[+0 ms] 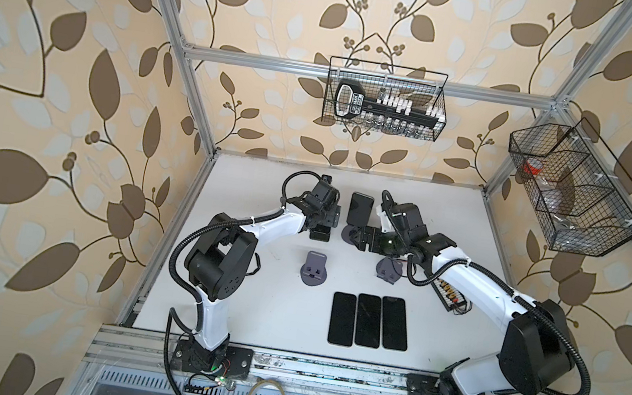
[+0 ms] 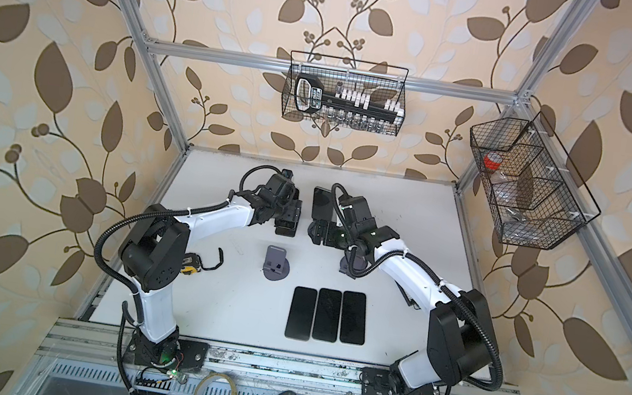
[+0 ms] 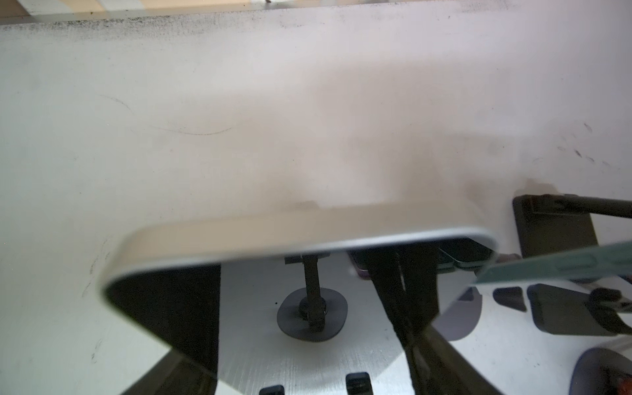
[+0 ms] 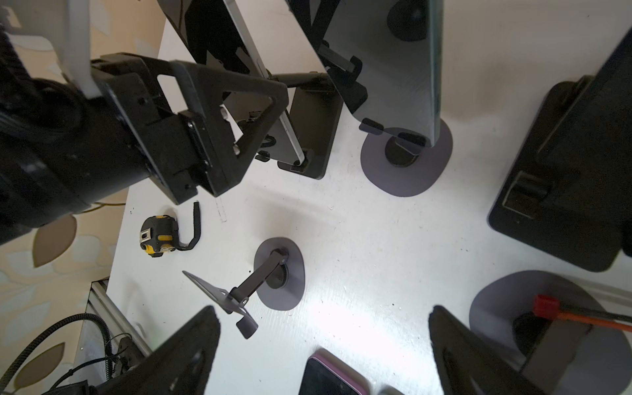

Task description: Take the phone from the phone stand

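End effector of the left arm (image 1: 324, 218) down over the phone (image 4: 290, 140), jaws drawn partway in on either side of its upper part; firm contact with its edges: cannot tell, so not to be called held. Phone leaning in the black phone stand (image 4: 318, 136), bottom edge in the lip, toward the back of the tabletop (image 1: 268, 318).

Probably best for this step: square up on both long edges, close fully before any pull, then lift up and along the lean to clear the lip without dragging the light stand. Beware a slick metal edge, and a second phone (image 1: 360, 209) propped on a purple round stand (image 4: 410, 178) just beside. End effector of the right arm (image 4: 321, 311) spread wide and empty, near that neighbour; could pin the base if required.

Farther out: an empty stand (image 1: 314, 272) and three phones (image 1: 368, 320) flat side by side.

Wire basket (image 1: 387, 66) on the back rail: a black-handled rack (image 1: 397, 112) with a row of white pieces, items beneath too small to name. Side basket (image 1: 589, 239) on the right frame, split into compartments: a red-and-white roll (image 1: 533, 167) toward the far end, exact compartment unclear; clear things elsewhere, not identifiable.
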{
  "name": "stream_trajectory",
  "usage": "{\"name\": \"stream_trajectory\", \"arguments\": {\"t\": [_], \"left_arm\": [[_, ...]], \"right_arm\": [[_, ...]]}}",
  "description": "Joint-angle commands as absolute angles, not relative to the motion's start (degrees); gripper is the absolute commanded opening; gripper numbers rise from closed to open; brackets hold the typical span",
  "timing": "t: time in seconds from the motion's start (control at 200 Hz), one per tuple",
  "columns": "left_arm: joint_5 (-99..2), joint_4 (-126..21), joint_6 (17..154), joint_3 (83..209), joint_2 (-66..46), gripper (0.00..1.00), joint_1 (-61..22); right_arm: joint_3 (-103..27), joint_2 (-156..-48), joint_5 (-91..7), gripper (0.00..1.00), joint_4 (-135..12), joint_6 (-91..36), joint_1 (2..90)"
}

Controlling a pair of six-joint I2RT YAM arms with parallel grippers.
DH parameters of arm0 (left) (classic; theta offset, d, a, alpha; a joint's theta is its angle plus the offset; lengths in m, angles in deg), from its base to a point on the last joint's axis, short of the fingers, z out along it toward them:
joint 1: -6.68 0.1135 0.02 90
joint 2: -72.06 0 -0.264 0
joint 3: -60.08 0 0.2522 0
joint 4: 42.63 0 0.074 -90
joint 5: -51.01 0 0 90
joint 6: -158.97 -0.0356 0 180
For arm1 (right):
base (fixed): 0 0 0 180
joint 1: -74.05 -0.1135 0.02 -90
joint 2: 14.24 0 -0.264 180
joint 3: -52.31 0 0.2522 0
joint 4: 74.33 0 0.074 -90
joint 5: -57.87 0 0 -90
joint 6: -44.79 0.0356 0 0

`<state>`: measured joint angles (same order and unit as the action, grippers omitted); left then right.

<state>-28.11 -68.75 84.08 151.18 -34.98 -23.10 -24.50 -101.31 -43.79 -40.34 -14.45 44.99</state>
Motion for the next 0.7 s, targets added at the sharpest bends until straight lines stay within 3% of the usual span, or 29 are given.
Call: {"name": "stream_trajectory", "arguments": {"t": [0.0,0.695], "left_arm": [[-26.9,-69.2,83.8,153.8,-35.5,0.81,-22.9],[-27.4,-69.2,84.3,153.8,-35.4,0.74,-22.9]], "right_arm": [[-23.4,-100.8,-44.9,0.96,-40.7,-15.3,45.2],[-22.8,-98.7,-44.0,0.96,-41.1,-15.7,46.7]]}}
